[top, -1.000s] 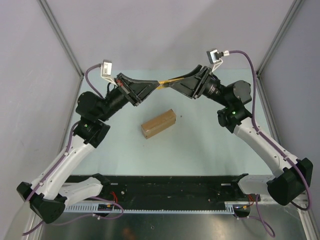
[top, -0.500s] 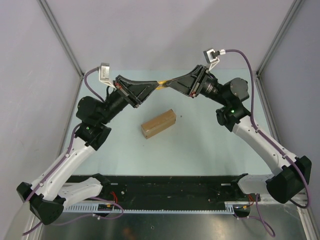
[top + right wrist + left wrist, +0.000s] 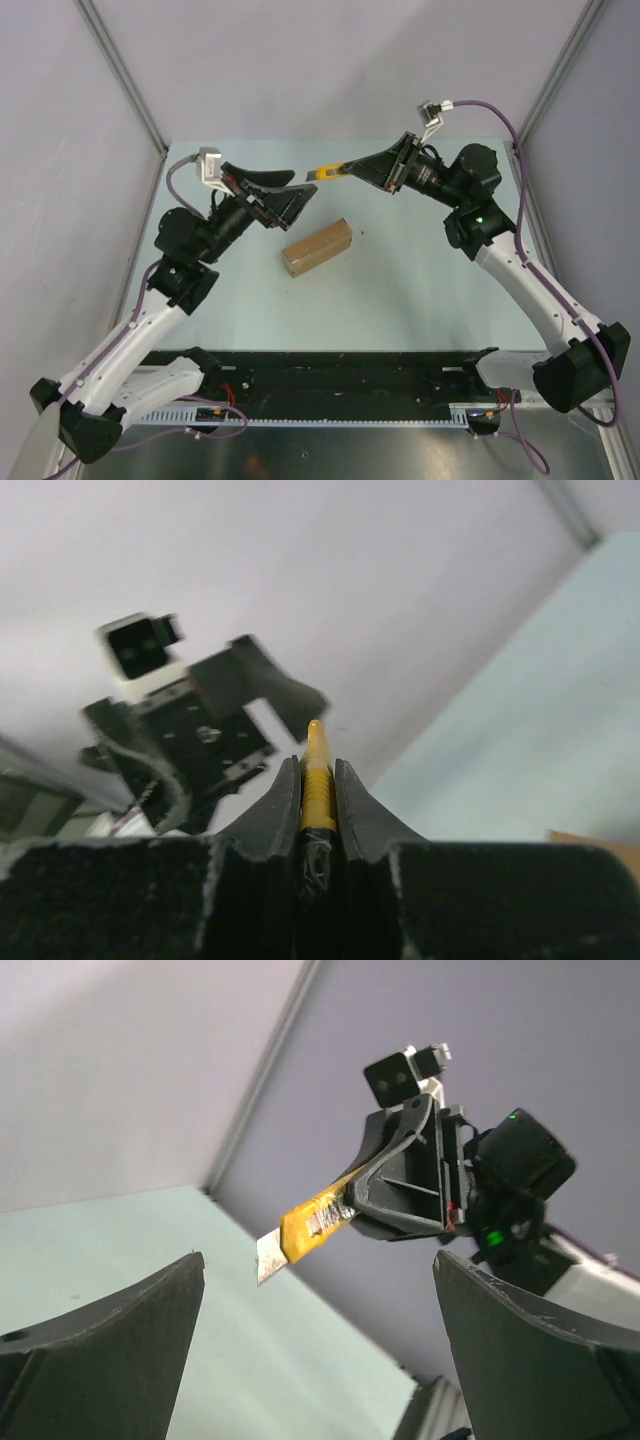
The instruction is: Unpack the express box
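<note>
The express box (image 3: 317, 247), plain brown cardboard with its lid closed, lies on the pale green table between the arms. Above and behind it, a yellow-and-black utility knife (image 3: 328, 173) hangs in the air with its short blade out, pointing left. My right gripper (image 3: 353, 168) is shut on the knife's handle (image 3: 316, 780). My left gripper (image 3: 303, 187) stands wide open just left of the blade, holding nothing. The left wrist view shows the knife (image 3: 310, 1228) beyond the spread fingers (image 3: 110, 1330), apart from them. A corner of the box (image 3: 600, 842) shows in the right wrist view.
Grey walls with metal corner posts (image 3: 125, 85) close in the table on three sides. A black rail (image 3: 340, 372) runs along the near edge between the arm bases.
The left gripper has opened, let go of the knife and drawn back down and to the left. The right gripper has closed on the knife and now holds it alone.
</note>
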### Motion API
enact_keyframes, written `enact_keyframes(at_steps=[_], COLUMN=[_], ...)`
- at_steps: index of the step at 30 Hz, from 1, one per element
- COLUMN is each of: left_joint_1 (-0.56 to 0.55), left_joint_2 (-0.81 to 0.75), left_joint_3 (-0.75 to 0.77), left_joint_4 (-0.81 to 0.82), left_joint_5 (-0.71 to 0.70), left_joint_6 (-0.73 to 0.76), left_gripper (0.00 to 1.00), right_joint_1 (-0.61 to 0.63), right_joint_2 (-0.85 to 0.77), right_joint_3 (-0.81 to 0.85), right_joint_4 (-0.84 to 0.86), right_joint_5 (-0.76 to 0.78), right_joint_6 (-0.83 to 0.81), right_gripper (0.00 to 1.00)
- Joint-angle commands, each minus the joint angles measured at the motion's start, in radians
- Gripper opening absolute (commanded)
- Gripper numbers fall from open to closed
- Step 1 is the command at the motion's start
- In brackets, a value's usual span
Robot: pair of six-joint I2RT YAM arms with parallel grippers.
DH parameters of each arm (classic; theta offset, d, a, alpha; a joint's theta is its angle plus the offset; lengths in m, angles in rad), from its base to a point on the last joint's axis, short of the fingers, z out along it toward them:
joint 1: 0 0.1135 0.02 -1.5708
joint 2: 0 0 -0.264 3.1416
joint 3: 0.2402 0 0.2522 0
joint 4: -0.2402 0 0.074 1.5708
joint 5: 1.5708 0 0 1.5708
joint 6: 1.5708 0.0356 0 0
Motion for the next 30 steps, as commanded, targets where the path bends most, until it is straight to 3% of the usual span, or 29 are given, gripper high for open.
enact_keyframes(at_steps=[1, 3, 9, 20, 30], left_joint_1=[0.02, 0.019, 0.013, -0.058, -0.056], left_joint_2=[-0.061, -0.032, 0.176, 0.406, 0.647], left_joint_3=[-0.008, 0.009, 0.056, -0.01, 0.125], left_joint_4=[-0.121, -0.239, -0.445, -0.46, -0.462], left_joint_5=[-0.071, -0.022, 0.138, 0.038, -0.089], left_joint_6=[0.222, 0.332, 0.497, 0.807, 0.884], left_gripper=[1.0, 1.0, 1.0, 0.99, 0.98], right_joint_1=[-0.037, -0.037, -0.039, -0.032, -0.037], right_joint_2=[-0.088, -0.115, -0.187, -0.263, -0.217], right_joint_3=[0.039, 0.02, -0.075, -0.303, -0.342], right_joint_4=[-0.317, -0.448, -0.534, -0.473, -0.419], right_joint_5=[0.128, 0.212, 0.355, 0.438, 0.422], right_joint_6=[-0.281, -0.355, -0.475, -0.479, -0.507], right_gripper=[0.0, 0.0, 0.0, 0.0, 0.0])
